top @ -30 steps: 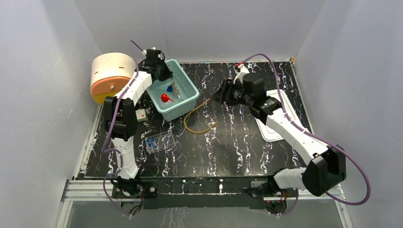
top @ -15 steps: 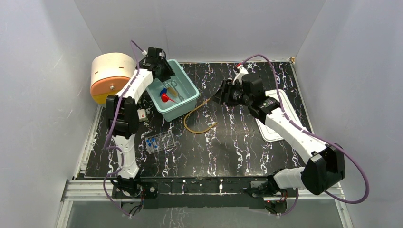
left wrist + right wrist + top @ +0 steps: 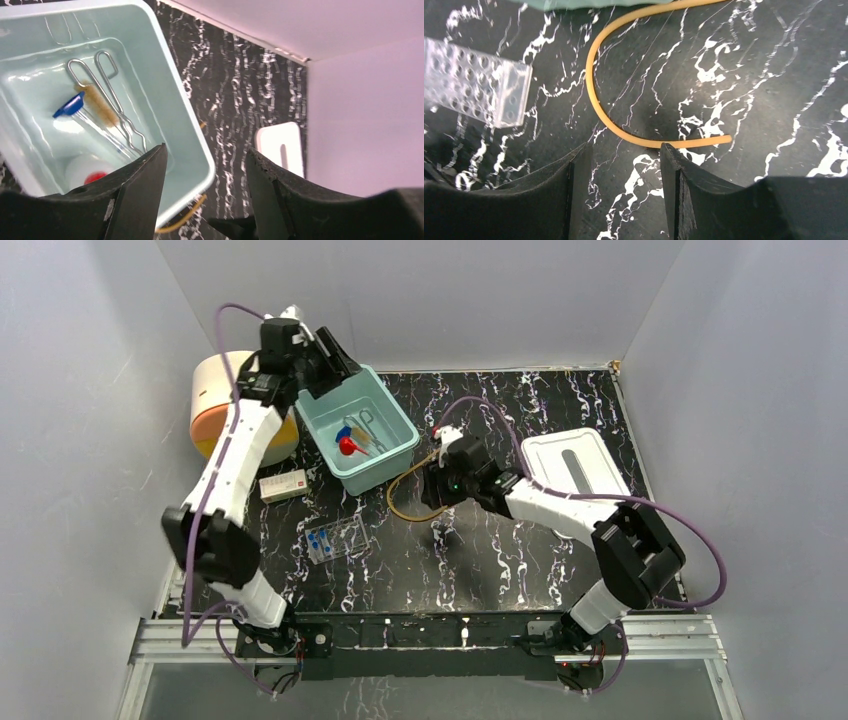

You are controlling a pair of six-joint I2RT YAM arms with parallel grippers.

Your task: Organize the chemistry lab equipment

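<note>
The amber tubing loop is lying on the black marbled counter, centre of the right wrist view, just beyond the right fingers, which are standing apart, gripping nothing. Upper left in the overhead view, the left fingers are hanging parted and empty above the teal plastic tub containing metal tongs.

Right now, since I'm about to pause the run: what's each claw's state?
Left claw: open, holding nothing.
Right claw: open, empty, hovering at the amber tubing.

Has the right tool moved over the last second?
Yes. The right tool has come nearer and leftward, from beside the bin's right corner to above the tubing's near end.
</note>
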